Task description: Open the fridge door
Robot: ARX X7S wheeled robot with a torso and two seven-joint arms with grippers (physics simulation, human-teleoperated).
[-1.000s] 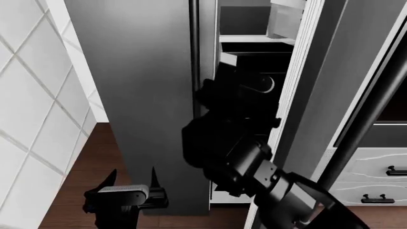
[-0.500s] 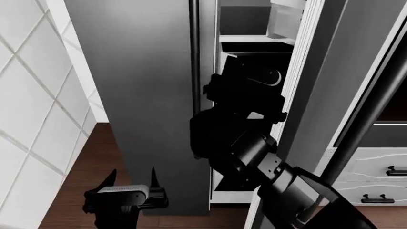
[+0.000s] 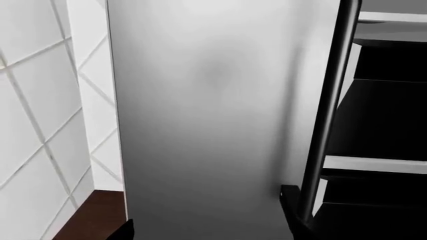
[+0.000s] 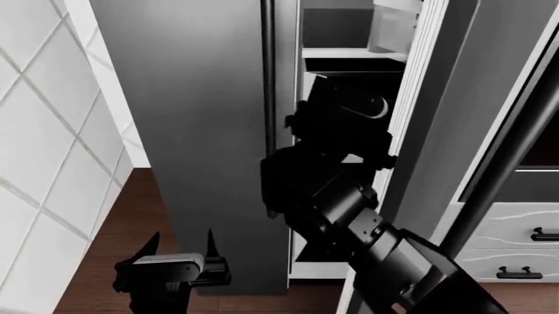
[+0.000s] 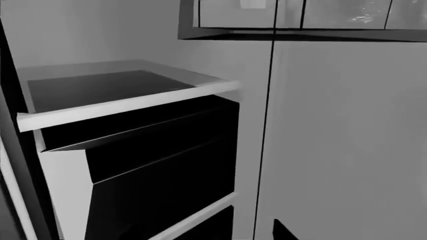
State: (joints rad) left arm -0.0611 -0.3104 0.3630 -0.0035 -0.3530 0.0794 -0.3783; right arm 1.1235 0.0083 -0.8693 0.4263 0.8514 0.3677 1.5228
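Observation:
The fridge door [image 4: 472,85] stands swung out to the right, its white inner lining [image 4: 417,111] edge-on and its black bar handle [image 4: 502,176] slanting down the right. My right arm [image 4: 345,124] reaches through the gap into the fridge; in the head view its wrist hides the gripper. In the right wrist view my right gripper [image 5: 207,235] is open and holds nothing, with one dark fingertip [image 5: 283,231] showing. My left gripper [image 4: 182,239] is open low down, facing the closed twin steel door [image 3: 213,125] beside that door's handle [image 3: 330,110].
Inside the fridge are a white-edged shelf [image 5: 127,97] and dark drawers [image 5: 160,165]. A white tiled wall [image 4: 44,163] closes the left. Dark wooden floor [image 4: 131,216] lies below. White drawers with black pulls [image 4: 515,255] and a dark oven front [image 4: 541,150] are at the right.
My right wrist has risen and gone deeper into the gap between the doors. The fridge door has swung slightly further right. The left arm has not moved.

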